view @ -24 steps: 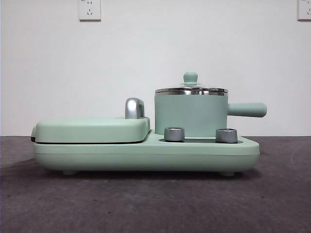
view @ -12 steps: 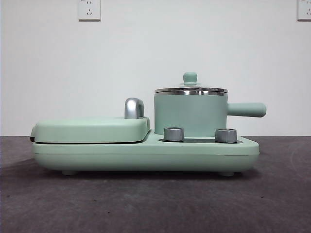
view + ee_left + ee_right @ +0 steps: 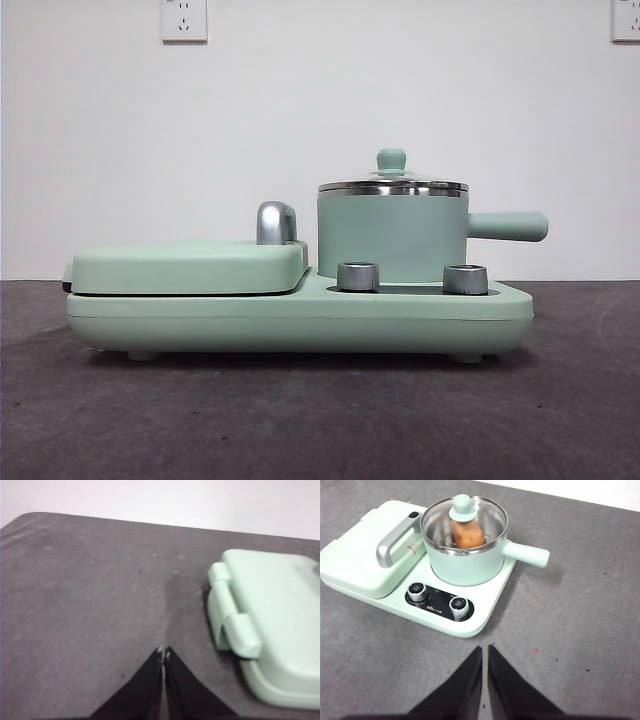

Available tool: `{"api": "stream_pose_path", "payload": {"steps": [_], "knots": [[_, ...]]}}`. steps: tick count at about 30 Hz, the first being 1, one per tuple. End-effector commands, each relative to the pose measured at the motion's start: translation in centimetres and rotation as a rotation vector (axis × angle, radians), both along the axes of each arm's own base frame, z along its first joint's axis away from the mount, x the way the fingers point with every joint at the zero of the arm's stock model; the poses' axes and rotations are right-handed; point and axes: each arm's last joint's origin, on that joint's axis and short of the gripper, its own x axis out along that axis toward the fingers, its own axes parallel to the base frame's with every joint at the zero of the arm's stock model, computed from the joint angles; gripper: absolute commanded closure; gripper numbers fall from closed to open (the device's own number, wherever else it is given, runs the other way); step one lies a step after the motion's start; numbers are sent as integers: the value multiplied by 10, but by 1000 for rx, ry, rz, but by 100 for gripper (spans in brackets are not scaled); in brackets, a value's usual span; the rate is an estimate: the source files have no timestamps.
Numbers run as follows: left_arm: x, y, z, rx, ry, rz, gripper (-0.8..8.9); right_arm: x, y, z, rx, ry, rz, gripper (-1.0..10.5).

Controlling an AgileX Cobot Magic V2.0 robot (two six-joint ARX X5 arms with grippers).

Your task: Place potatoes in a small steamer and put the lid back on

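A mint-green countertop cooker [image 3: 470, 615] sits on a dark grey table [image 3: 580, 630]. The small steamer [image 3: 470, 565], a mint-green pot with a steel rim and a straight side handle, stands on the cooker's base behind two silver dials [image 3: 438, 599]. The lid [image 3: 485, 517], glass with a mint-green knob, rests squarely on the pot's rim. Through the glass the right wrist view shows the potato [image 3: 466, 534] — orange-brown and rough-skinned — lying inside the pot on a rack.

The right gripper [image 3: 484, 649] hangs over bare table, well apart from the cooker, with the steamer ahead of its tips and slightly to one side; its two black jaws are drawn nearly together and hold nothing. The left gripper [image 3: 164, 651] is also over bare table, with the flat griddle cover [image 3: 272, 625] off to its side; its jaws are pressed together and empty. Neither arm shows in the front view, where only the cooker, pot and lid appear.

Judging from this, the task looks complete — potato in, lid on — and nothing seems left beyond the arms resting clear
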Motion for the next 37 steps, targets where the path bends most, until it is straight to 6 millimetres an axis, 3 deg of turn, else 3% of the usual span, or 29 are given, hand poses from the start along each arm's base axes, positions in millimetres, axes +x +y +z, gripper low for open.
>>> {"api": "stream_pose_path", "payload": {"steps": [1,8,29,33,37], "knots": [[-2,2,-18,11,-4,18,807,0,0,3,10,-15,1,932],[-5,3,-53,12,-41,35,808,0,0,3,10,-16,1,932],[-4,3,-52,12,-83,32,808,2,1,7,24,-50,1,932],[-4,3,-52,12,-83,32,807,2,0,6,-60,-104,35,932],[-4,3,-52,12,-83,32,807,12,-2,-15,-107,-216,-37,932]]}}
